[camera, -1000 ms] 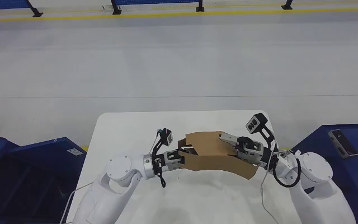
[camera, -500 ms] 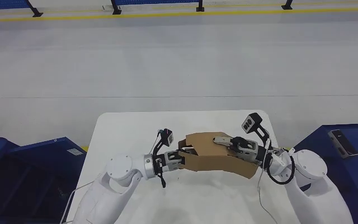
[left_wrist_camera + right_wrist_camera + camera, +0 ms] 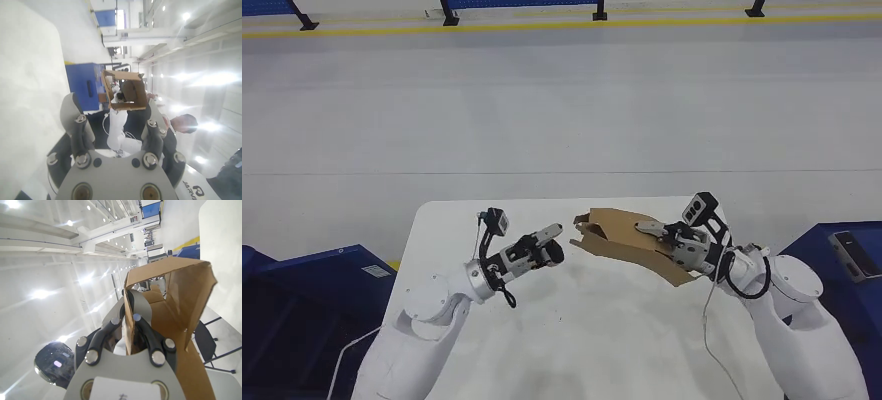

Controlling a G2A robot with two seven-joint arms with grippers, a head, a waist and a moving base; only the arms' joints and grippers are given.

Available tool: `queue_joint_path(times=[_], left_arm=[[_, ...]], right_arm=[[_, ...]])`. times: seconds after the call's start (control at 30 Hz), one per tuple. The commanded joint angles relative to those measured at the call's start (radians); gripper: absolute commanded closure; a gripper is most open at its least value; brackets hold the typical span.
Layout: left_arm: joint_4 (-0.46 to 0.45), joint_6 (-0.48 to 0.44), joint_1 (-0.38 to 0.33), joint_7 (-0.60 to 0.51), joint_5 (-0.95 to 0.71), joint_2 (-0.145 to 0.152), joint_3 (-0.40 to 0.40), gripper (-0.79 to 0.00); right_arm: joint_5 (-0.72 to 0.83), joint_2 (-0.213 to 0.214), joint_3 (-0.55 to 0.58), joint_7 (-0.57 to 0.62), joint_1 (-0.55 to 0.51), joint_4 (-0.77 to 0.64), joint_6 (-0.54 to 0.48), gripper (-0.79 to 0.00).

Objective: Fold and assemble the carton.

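Top view: right pincer [image 3: 650, 231] grasped the carton [image 3: 622, 240] over the worktop [image 3: 572, 330], long axis toward the released left pincer [image 3: 552, 240] nearby; left wrist view: its open end lay dead ahead; right wrist view: fingers [image 3: 140, 306] pinched one wall.

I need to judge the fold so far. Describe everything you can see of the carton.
The carton is plain brown cardboard, opened into a hollow square tube with both ends unclosed and flaps loose. It is held above the table. The right gripper is shut on one wall; the open left gripper is apart from it.
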Motion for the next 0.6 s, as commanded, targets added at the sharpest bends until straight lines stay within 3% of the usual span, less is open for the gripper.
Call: queue_joint_path(times=[0.0,0.13,0.27,0.57], left_arm=[[-0.01,-0.066,0.014,0.053,0.062,0.004,-0.031,-0.785],[-0.044,-0.23,0.053,0.156,0.223,0.01,-0.07,-0.785],[-0.087,-0.461,0.083,0.3,0.472,0.014,-0.109,-0.785],[-0.087,-0.461,0.083,0.3,0.472,0.014,-0.109,-0.785]], right_arm=[[0.027,-0.001,-0.003,-0.005,0.017,0.024,0.017,0.0],[0.07,-0.004,-0.016,-0.015,0.048,0.053,0.047,0.0],[0.07,-0.004,-0.016,-0.015,0.048,0.053,0.047,0.0],[0.07,-0.004,-0.016,-0.015,0.048,0.053,0.047,0.0]])
